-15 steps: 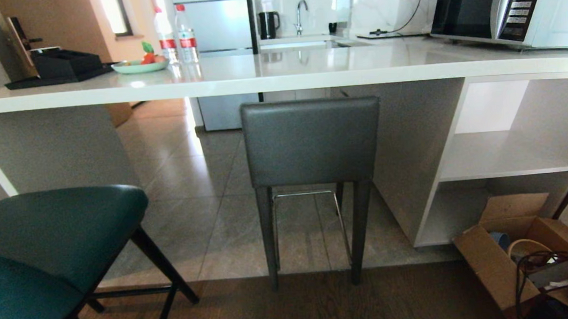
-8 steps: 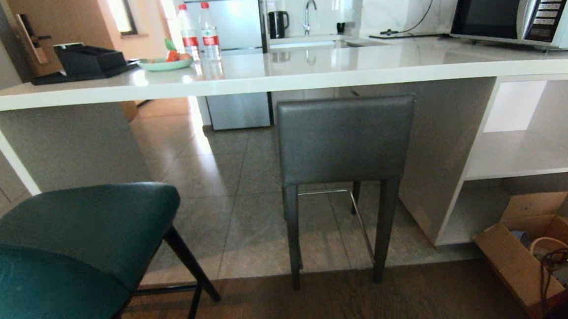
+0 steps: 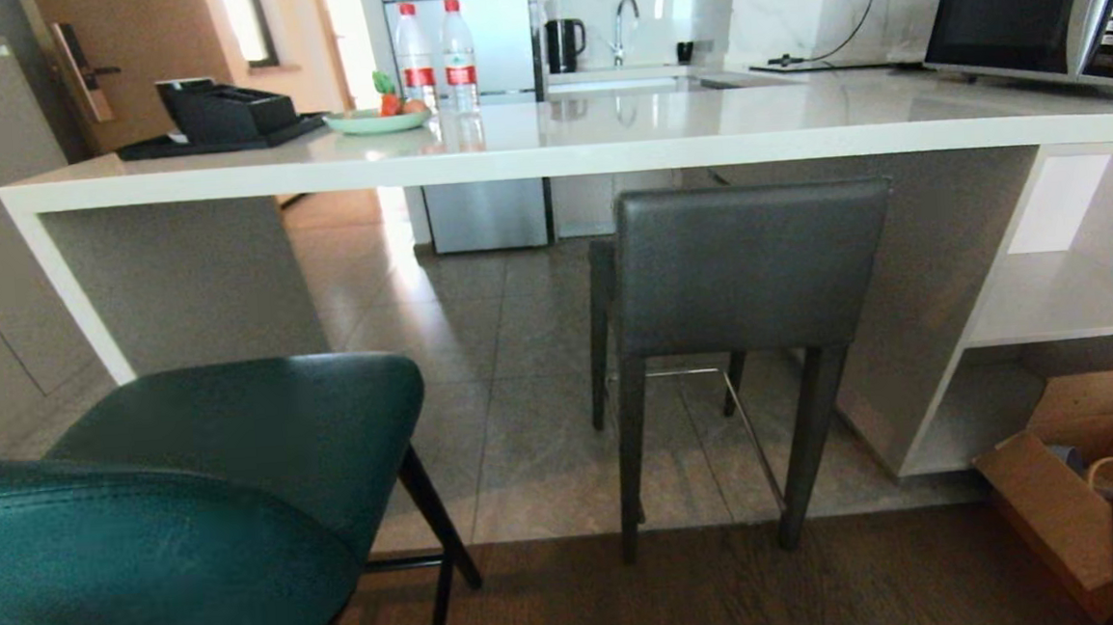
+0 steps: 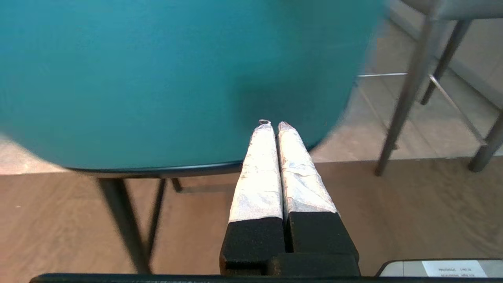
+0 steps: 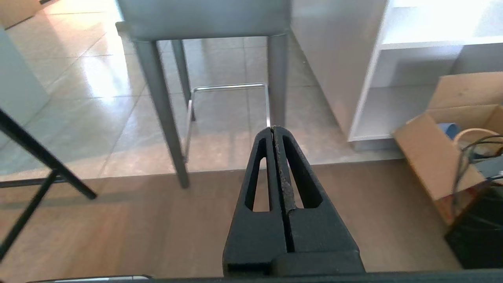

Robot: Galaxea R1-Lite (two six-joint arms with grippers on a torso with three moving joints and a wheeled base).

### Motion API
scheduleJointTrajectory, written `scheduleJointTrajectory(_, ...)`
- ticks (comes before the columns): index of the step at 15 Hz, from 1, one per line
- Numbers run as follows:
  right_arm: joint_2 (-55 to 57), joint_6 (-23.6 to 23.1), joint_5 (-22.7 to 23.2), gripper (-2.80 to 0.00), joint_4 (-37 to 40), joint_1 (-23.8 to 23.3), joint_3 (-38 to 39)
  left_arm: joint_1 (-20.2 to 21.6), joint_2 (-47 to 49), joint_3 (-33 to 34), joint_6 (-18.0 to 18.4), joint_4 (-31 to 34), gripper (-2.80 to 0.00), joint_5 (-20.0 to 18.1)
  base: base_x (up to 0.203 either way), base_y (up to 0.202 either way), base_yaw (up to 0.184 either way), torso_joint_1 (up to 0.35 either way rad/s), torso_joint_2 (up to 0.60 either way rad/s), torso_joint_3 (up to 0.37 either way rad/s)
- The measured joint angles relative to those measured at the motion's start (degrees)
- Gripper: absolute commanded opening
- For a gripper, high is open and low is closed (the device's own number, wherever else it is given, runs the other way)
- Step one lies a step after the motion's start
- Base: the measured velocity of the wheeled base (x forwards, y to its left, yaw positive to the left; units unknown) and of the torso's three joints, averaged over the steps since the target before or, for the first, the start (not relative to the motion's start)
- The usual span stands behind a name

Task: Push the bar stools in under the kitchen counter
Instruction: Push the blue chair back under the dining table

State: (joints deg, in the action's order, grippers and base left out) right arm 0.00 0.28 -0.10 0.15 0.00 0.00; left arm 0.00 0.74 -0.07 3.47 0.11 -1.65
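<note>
The teal stool (image 3: 191,499) stands close at the lower left, out in front of the white kitchen counter (image 3: 546,144); its curved back fills the left wrist view (image 4: 169,78). The dark-grey stool (image 3: 747,272) stands with its back under the counter edge and its rear legs on the wood floor. My left gripper (image 4: 274,125) is shut, its taped tips right behind the teal back, whether touching I cannot tell. My right gripper (image 5: 273,129) is shut and empty, low over the wood floor, pointing at the grey stool's legs (image 5: 161,102). Neither arm shows in the head view.
White open shelves (image 3: 1077,290) sit under the counter's right part. An open cardboard box (image 3: 1061,504) with cables lies on the floor at lower right. On the counter are a microwave (image 3: 1050,12), two bottles (image 3: 434,45), a plate (image 3: 376,121) and a black tray (image 3: 226,115).
The whole head view has shifted right: the camera has swung or moved left. The teal stool's back now looms larger in the lower left corner.
</note>
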Motion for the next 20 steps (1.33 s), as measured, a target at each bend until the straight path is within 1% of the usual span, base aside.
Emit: scheduleJointTrajectory(20, 0.0, 0.0, 0.0, -2.8, 0.1, 0.0, 0.0, 0.0, 0.0, 0.0, 0.0, 0.0, -2.8, 0.0, 0.0, 0.197, -0.002, 0.002, 0.0, 0.002)
